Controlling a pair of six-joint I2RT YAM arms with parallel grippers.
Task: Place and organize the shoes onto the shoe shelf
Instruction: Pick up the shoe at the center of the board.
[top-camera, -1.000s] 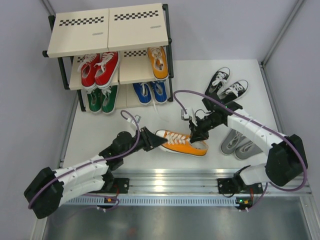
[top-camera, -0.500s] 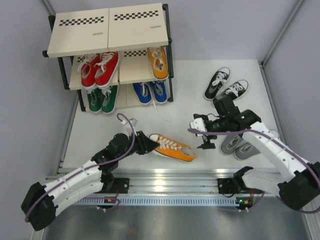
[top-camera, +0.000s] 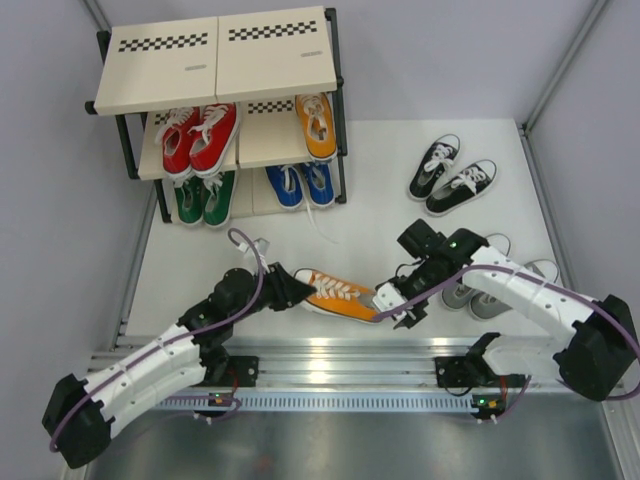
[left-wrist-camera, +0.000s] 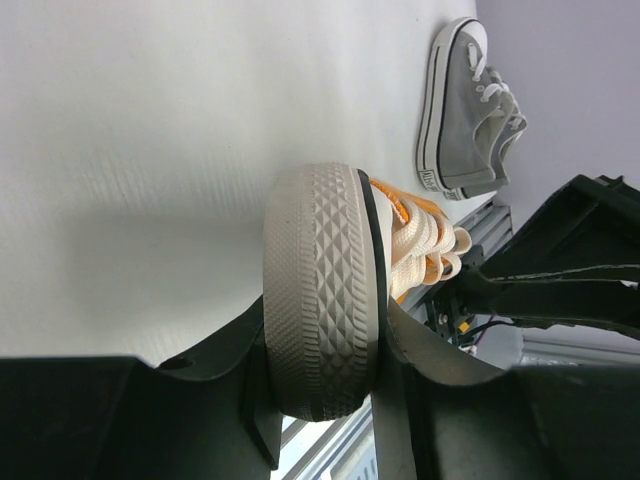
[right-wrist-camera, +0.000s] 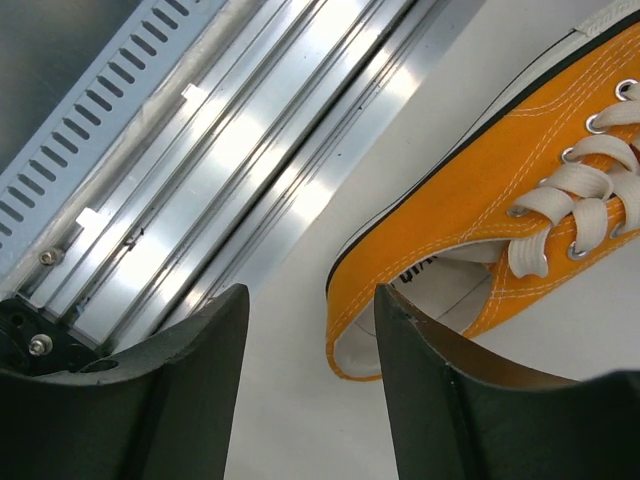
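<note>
An orange shoe (top-camera: 345, 296) is held above the white table near the front rail. My left gripper (top-camera: 292, 288) is shut on its toe. The left wrist view shows the ribbed white toe sole (left-wrist-camera: 320, 290) pinched between the two black fingers of that gripper (left-wrist-camera: 322, 400). My right gripper (top-camera: 397, 301) is open at the shoe's heel. In the right wrist view the orange heel (right-wrist-camera: 400, 290) sits by one finger (right-wrist-camera: 440, 390) of that gripper (right-wrist-camera: 310, 330), with bare table in the gap. The shoe shelf (top-camera: 215, 60) stands at the back left and holds another orange shoe (top-camera: 318, 125).
A red pair (top-camera: 200, 135) sits on the middle tier, with green (top-camera: 205, 197) and blue (top-camera: 302, 183) pairs below. A black pair (top-camera: 452, 175) lies at the back right. Grey shoes (top-camera: 480, 290) (left-wrist-camera: 470, 110) lie partly under the right arm. The aluminium rail (top-camera: 340, 360) (right-wrist-camera: 200, 170) runs along the near edge.
The right gripper let go of the orange shoe, swung off to the right, then came back down at its heel. The left gripper drew the shoe slightly left and nearer.
</note>
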